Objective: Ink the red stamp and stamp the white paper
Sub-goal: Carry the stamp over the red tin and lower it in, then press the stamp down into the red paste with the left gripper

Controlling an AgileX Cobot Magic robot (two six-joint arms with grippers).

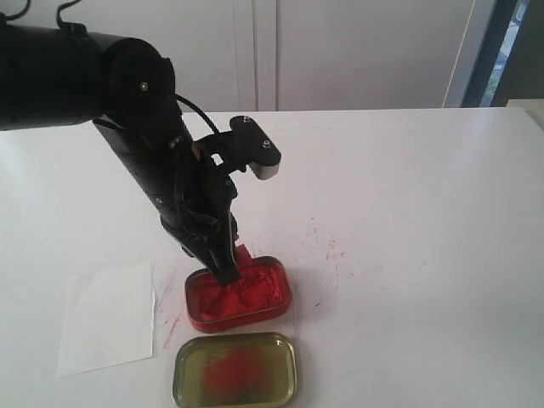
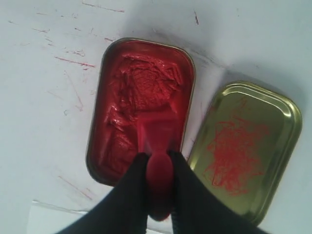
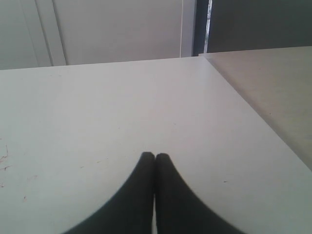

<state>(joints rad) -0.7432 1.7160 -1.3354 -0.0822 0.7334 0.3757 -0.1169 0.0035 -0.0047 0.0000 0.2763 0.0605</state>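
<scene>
My left gripper (image 2: 159,161) is shut on the knobbed handle of the red stamp (image 2: 159,139). The stamp's square base hangs above the red ink of the rounded tin (image 2: 141,105). In the exterior view the left gripper (image 1: 228,270) is above that tin (image 1: 240,294), and only a bit of the red stamp (image 1: 241,253) shows beside the fingers. The white paper (image 1: 108,317) lies flat to the left of the tin; one corner of the white paper (image 2: 48,219) shows in the left wrist view. My right gripper (image 3: 155,157) is shut on nothing, above bare tabletop, and is out of the exterior view.
A shallow gold tray (image 1: 235,369) smeared with red lies just in front of the ink tin; the tray (image 2: 246,148) sits beside the tin in the left wrist view. Red scribble marks (image 1: 323,246) stain the white table (image 1: 408,212). The table's right edge (image 3: 243,105) borders a lower surface.
</scene>
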